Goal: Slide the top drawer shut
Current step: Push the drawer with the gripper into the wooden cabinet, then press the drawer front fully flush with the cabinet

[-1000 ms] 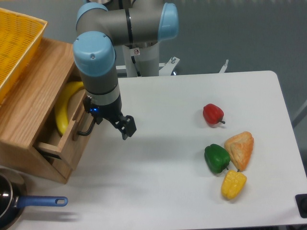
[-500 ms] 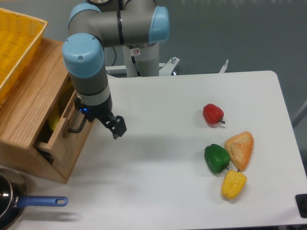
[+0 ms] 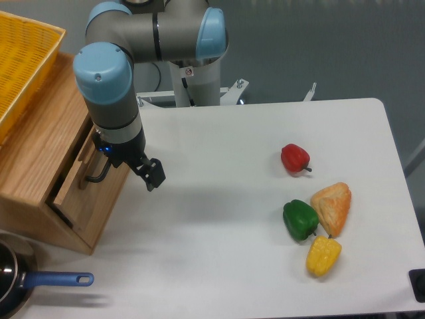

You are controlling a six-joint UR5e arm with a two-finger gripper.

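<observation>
- Tool [image 3: 150, 174] hanging dark below the blue-capped wrist, just right of the wooden cabinet, angled down toward the white surface [image 3: 219, 266]; nothing visibly between the fingers, though true opening hard to judge from this angle.
- Wrist body of the arm [image 3: 113, 113] pressed up against the front of the top drawer [image 3: 73, 183], partly hiding it.
- Top drawer nearly flush with the cabinet [image 3: 40, 153], only a thin dark gap left along its lower-left edge; inside no longer visible.
- Black bar handle [image 3: 96, 174] on the drawer front, poking out just left of the tool, close to it; contact between the two impossible to tell.
- Yellow wire basket [image 3: 23, 60] on top of the cabinet at the far left, partly cut by the frame edge.
- Dark pan with a blue handle [image 3: 56, 280] at the lower left corner of the surface, in front of the cabinet.
- Red pepper [image 3: 294, 158] lying alone on the right half of the surface, well apart from the tool.
- Green pepper [image 3: 300, 219] below it, touching or just beside an orange wedge-shaped piece [image 3: 332, 206].
- Yellow pepper just below those two, near the front edge.
- Small dark object [image 3: 418, 284] at the lower right corner, cut off by the frame.
</observation>
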